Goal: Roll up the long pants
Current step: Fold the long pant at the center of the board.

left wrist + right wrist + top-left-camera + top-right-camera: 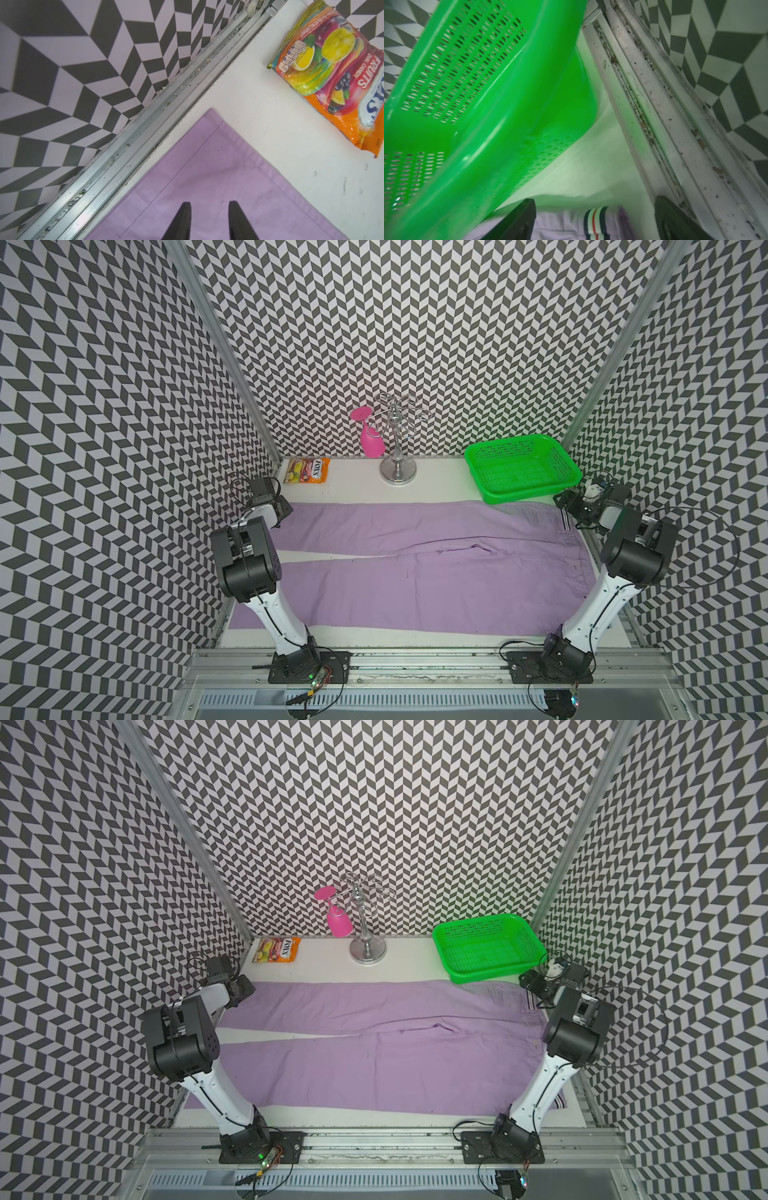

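Observation:
The long pants (415, 572) lie spread flat across the white table in both top views, lilac, with the legs running left and the waist at the right (374, 1056). My left gripper (209, 204) hovers over the far leg's hem corner (214, 124), fingers a little apart with flat cloth beneath and nothing between them. In a top view it sits at the far left edge (282, 508). My right gripper (593, 207) is open wide at the far right (567, 506), with the striped waistband trim (596, 220) lying between its fingers, not pinched.
A green perforated basket (532, 495) stands at the back right, its front wall over the pants' far edge and close to my right gripper (488, 104). A candy bag (307, 470) lies at the back left. A chrome stand (397, 472) holds a pink glass (371, 441).

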